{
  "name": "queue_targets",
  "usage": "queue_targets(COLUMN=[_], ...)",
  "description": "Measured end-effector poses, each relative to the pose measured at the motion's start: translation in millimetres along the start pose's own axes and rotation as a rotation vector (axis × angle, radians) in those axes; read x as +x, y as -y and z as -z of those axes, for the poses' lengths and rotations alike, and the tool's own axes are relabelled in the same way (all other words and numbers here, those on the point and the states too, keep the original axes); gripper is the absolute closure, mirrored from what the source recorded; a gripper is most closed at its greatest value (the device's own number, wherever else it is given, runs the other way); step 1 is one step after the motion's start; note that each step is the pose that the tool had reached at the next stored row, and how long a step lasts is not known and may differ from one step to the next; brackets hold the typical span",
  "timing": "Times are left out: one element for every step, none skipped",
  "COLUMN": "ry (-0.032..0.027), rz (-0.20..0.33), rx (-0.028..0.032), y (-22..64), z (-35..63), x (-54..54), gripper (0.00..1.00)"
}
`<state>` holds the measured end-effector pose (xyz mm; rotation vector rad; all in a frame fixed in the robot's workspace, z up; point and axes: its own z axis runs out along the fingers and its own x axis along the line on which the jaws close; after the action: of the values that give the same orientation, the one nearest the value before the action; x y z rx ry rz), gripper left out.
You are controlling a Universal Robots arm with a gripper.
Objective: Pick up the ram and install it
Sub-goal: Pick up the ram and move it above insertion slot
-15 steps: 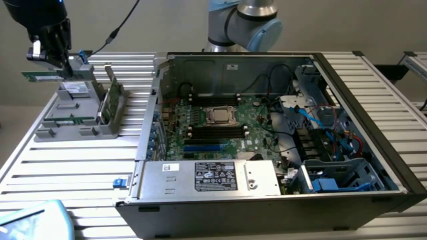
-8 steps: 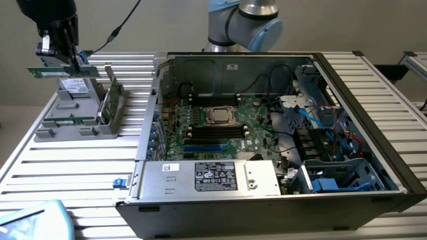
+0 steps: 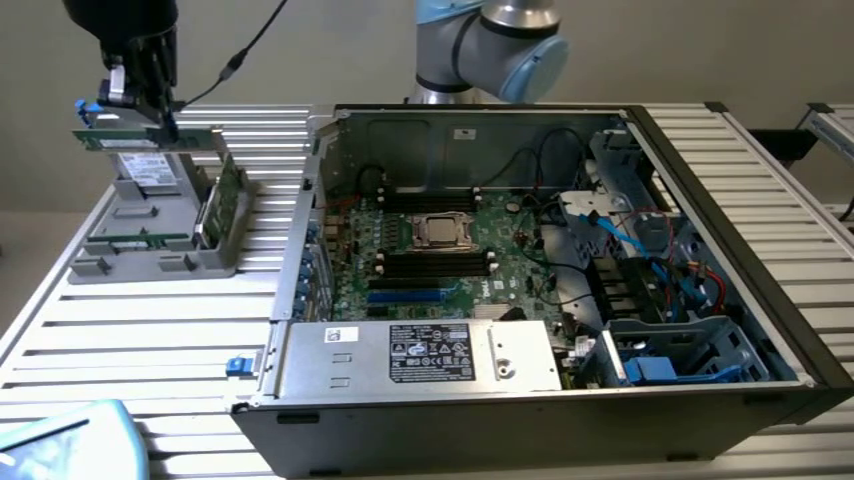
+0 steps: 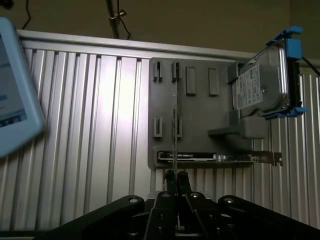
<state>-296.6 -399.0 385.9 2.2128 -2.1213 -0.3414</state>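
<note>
My gripper (image 3: pixel 150 122) hangs at the exterior view's upper left, shut on the ram (image 3: pixel 147 139), a long thin green stick held level just above the grey holder (image 3: pixel 154 262). In the wrist view the ram (image 4: pixel 174 120) is edge-on, a thin line running out from between my shut fingers (image 4: pixel 170 179) over the holder (image 4: pixel 197 132). The open computer case (image 3: pixel 727 400) lies toward the exterior view's right. Its motherboard (image 3: pixel 514 235) has black memory slots (image 3: pixel 434 265) on either side of the processor (image 3: pixel 439 230).
The holder also carries a grey drive with blue rails (image 4: pixel 262 82) and a wider green card with a metal bracket (image 4: pixel 215 159). A power supply (image 3: pixel 420 355) and cables (image 3: pixel 641 240) sit in the case. A white and blue object (image 3: pixel 67 445) lies at the slatted table's near corner.
</note>
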Motion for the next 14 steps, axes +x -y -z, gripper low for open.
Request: queue_targets(ry=[0.0004,0.0008,0.001,0.0013,0.0016,0.0018,0.0021,0.0023,0.0026,0.0028,0.0029,0.0031,0.0033,0.0034], rz=[0.0,0.0,-0.001,-0.001,-0.001,-0.001,-0.001,-0.002,-0.002,-0.002,-0.002,-0.003,-0.003,-0.003], rx=[-0.0019,-0.0041,-0.0061,-0.0083,-0.0105,-0.0127,-0.015,-0.0171,-0.0194,-0.0218,-0.024,-0.026,-0.0277,-0.0287], y=[2.3,4.6,6.8,8.9,11.1,13.1,15.2,17.2,19.2,21.3,23.1,25.2,27.2,29.2], z=[1.0,2.2,3.3,4.4,5.6,6.6,7.8,8.9,10.0,11.3,12.5,13.6,14.8,15.8], x=[0.1,0.2,0.3,0.5,0.6,0.7,0.8,0.9,1.0,1.1,1.2,1.3,1.4,1.5], gripper=[0.87,0.87,0.87,0.87,0.87,0.87,0.87,0.87,0.87,0.87,0.87,0.87,0.87,0.87])
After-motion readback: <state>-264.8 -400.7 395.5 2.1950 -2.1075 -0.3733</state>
